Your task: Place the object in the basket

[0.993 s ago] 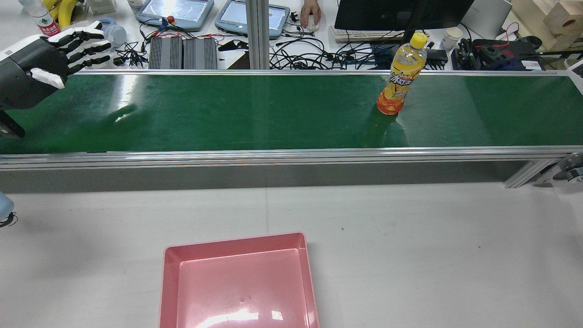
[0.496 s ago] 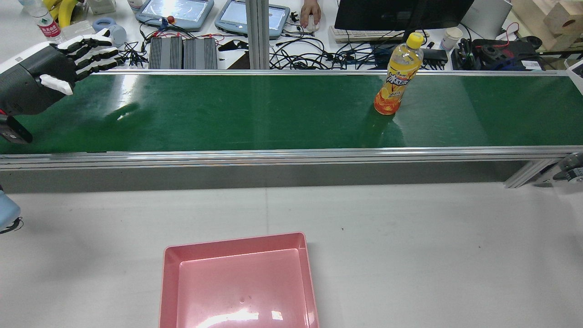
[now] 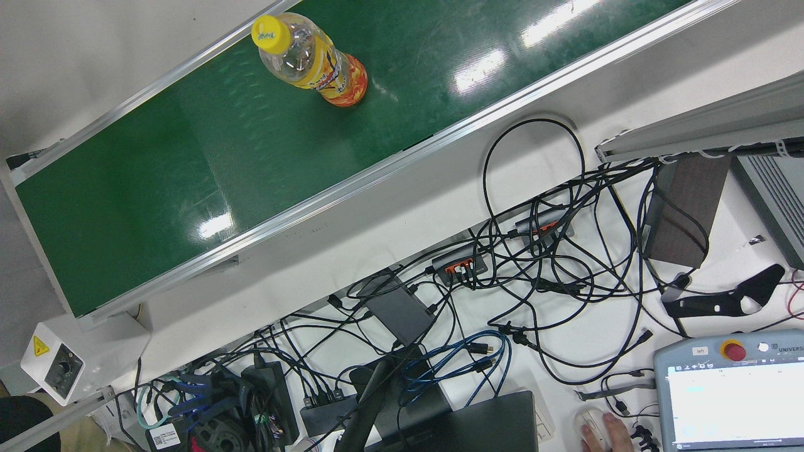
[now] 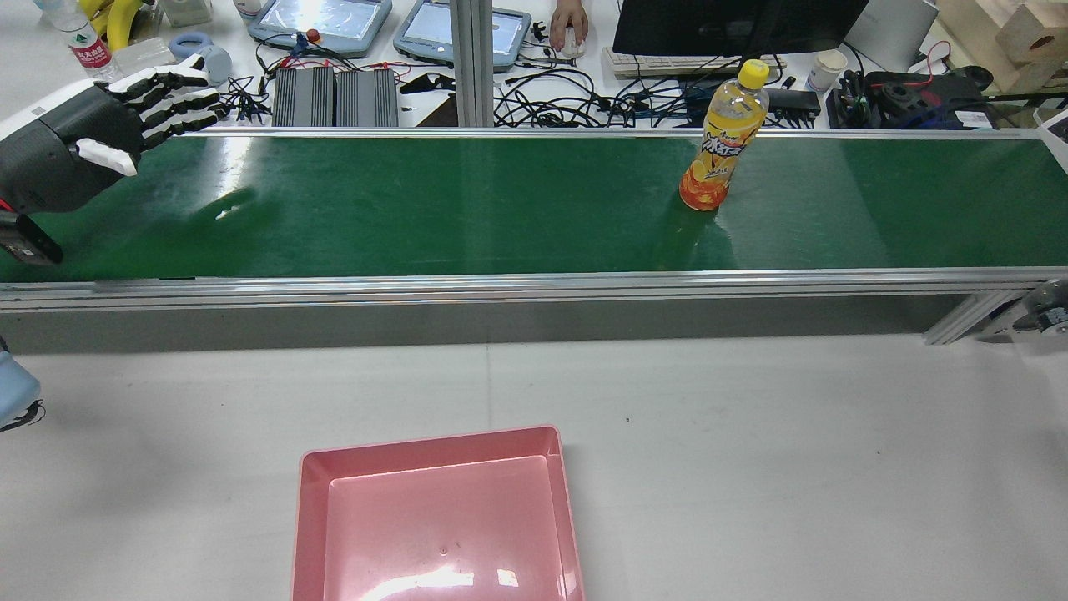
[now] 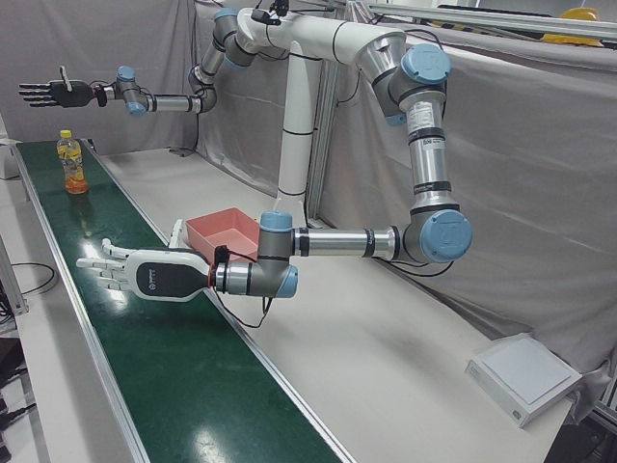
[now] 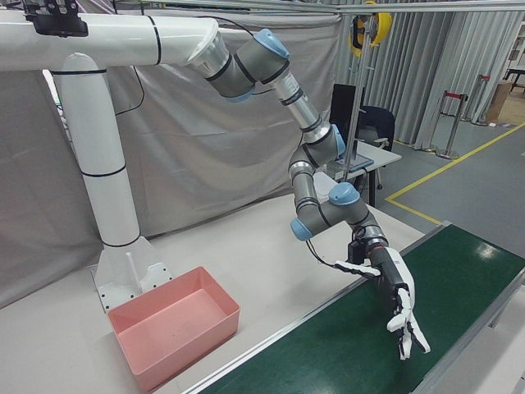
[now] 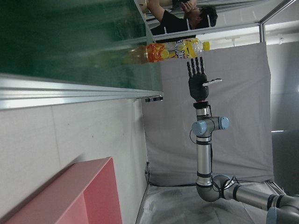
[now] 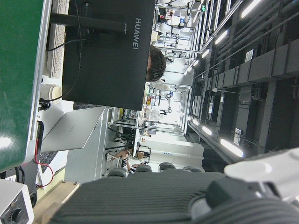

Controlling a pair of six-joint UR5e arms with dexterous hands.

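An orange drink bottle [image 4: 719, 142] with a yellow cap stands upright on the green conveyor belt [image 4: 417, 200], right of centre. It also shows in the front view as bottle [image 3: 317, 63] and far down the belt as bottle [image 5: 70, 164]. My left hand [image 4: 92, 133] hovers open over the belt's left end, far from the bottle; it is the near left hand [image 5: 145, 275]. My right hand [image 5: 53, 93] is raised high beyond the bottle, open, fingers spread [image 6: 400, 308]. The pink basket [image 4: 430, 442] sits empty on the white table.
Beyond the belt lie tangled cables [image 4: 567, 100], two teach pendants [image 4: 329, 21], a monitor [image 4: 734, 25] and a person's hand on a mouse [image 4: 570, 25]. An aluminium rail [image 4: 501, 288] edges the belt on the basket side.
The bottle has drifted a little to the left along the belt. My left hand has shifted slightly down and to the right, still open.
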